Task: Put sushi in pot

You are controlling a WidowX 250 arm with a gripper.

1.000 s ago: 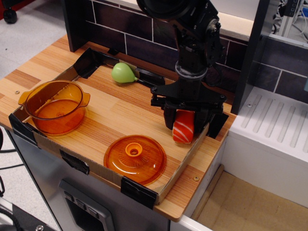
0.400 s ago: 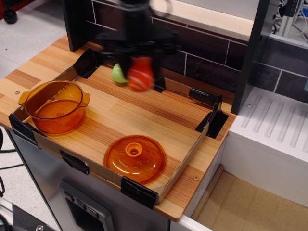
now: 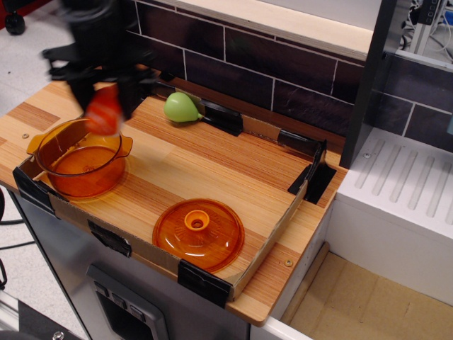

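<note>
Your gripper [image 3: 104,106], motion-blurred, at far left: fingers closed around sushi [image 3: 103,115], holding it in air just over pot's [image 3: 81,157] rear rim. Pot sits in tray's left corner. Green pear toy [image 3: 182,107] lies further right by back wall. Orange knobbed lid [image 3: 199,233] lies flat near front edge, well apart from pot.

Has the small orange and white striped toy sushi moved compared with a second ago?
Yes. The sushi, held in the gripper, has travelled left, from beside the flat orange lid to above the translucent orange pot.
</note>
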